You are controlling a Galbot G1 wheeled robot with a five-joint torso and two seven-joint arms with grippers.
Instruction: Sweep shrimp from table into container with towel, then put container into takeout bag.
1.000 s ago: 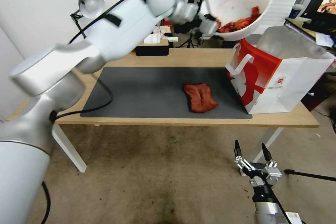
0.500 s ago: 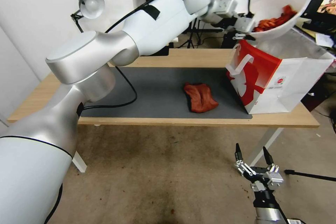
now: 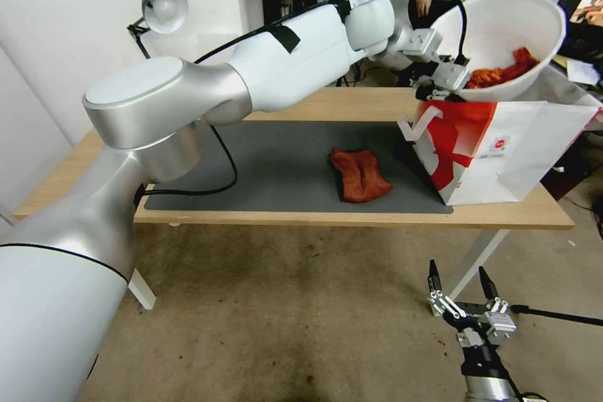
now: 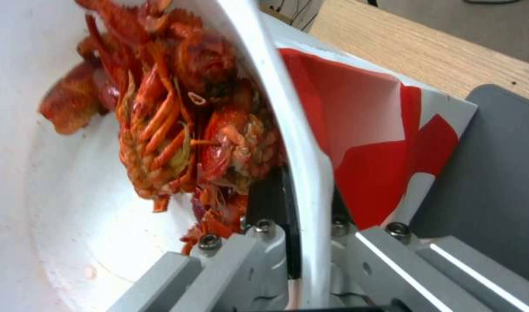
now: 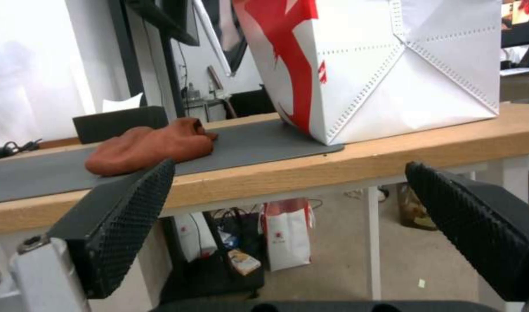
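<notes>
Head view: The left gripper (image 3: 453, 77) is in the upper right of the frame, its jaws pinching the near rim of the bowl (image 3: 502, 25). The bowl is tilted, its mouth facing up and toward the camera, with the shrimp (image 3: 502, 72) gathered at its low side. Its underside sits at the open top of the takeout bag (image 3: 502, 144), directly above the opening, so the coming move is judged to be a further tilt to pour the shrimp in. The bag stands on the right end of the bench (image 3: 352, 217), leaning, its long axis running from the frame centre toward the right edge. The towel (image 3: 360, 174) lies on the grey mat (image 3: 264, 163), to the left of the bag and apart from it. The right gripper (image 3: 463, 292) hangs low in the lower right, over the floor, jaws spread and holding nothing. The left arm is the nearer to the bag.

Left wrist view: The jaws clamp the bowl wall, one inside and one outside. The shrimp lie against the inner wall, just beside the inner jaw. The bag's red panel is just past the rim.

Right wrist view: The spread jaws frame the bench edge; the towel lies at centre left, the bag at upper right.
</notes>
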